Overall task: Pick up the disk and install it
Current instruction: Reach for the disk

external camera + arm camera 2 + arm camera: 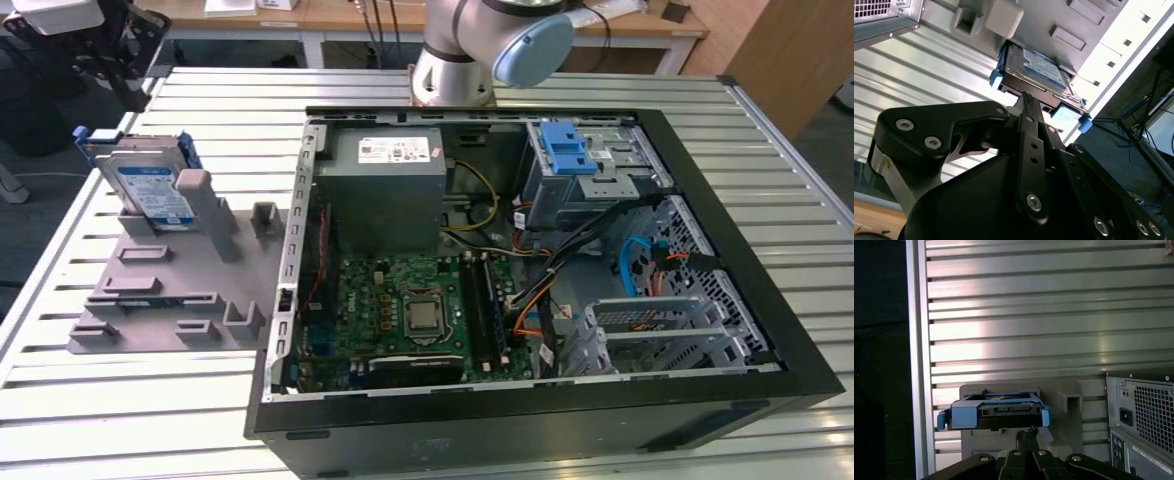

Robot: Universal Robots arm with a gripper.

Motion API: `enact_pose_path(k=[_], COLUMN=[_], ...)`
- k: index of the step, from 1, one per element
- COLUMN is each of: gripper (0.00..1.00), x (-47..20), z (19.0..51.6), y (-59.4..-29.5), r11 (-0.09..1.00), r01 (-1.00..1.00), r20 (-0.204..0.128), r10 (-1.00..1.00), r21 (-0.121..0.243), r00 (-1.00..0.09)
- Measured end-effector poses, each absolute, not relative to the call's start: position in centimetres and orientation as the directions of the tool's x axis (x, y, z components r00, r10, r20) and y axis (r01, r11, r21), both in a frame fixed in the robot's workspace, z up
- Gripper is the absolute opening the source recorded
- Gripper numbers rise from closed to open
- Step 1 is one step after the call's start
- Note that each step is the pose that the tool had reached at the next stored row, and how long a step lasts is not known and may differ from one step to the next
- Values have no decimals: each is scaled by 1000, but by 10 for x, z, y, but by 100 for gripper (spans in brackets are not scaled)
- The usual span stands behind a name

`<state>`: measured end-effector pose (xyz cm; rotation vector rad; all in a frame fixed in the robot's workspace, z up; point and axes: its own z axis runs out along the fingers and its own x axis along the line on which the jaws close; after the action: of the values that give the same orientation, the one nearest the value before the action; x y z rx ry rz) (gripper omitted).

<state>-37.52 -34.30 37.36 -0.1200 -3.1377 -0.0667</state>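
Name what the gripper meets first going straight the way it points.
Most likely the disk: in both wrist views the gripper aims at its near end, though depth is unclear.

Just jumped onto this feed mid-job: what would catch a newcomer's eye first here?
The open black computer case dominates the exterior view, lying on the slatted table with its green motherboard exposed. At the exterior view's left, the disk stands upright in a grey fixture. In both wrist views the gripper hovers right at the disk's near edge; it is not touching the disk.
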Motion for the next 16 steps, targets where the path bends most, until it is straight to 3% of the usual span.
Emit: enact_pose_path(k=[16], gripper=[11], x=[-400], z=[372], y=[-343], r11=[996], r01=[76], r20=[3], r10=[76], r21=[42], r00=[-997])
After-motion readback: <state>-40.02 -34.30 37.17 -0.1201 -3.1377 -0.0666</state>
